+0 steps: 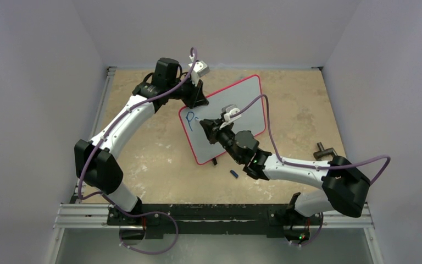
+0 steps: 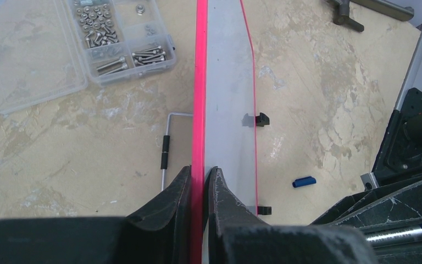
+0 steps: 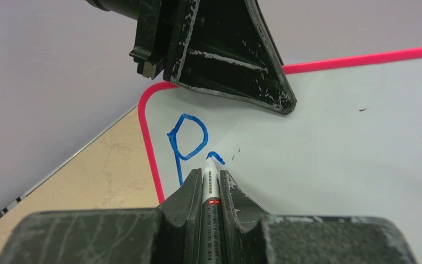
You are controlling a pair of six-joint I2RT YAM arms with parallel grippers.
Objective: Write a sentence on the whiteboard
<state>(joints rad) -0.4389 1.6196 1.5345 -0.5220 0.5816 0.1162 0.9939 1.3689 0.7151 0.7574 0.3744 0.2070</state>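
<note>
The whiteboard (image 1: 242,102), glossy white with a thin red frame, stands tilted on its lower edge with its black clip feet (image 2: 261,119) on the table. My left gripper (image 1: 198,98) is shut on the frame's upper edge (image 2: 200,110) near a corner, one finger on each side. My right gripper (image 3: 210,175) is shut on a grey marker (image 3: 211,192). The marker tip touches the board at a short blue stroke (image 3: 216,158), just right of a blue letter P (image 3: 189,137). The left gripper's fingers (image 3: 231,60) show above the writing.
A blue marker cap (image 1: 233,174) lies on the table in front of the board. A black T-shaped tool (image 1: 324,151) lies at the right. Behind the board are a clear box of screws (image 2: 88,38) and an Allen key (image 2: 166,151).
</note>
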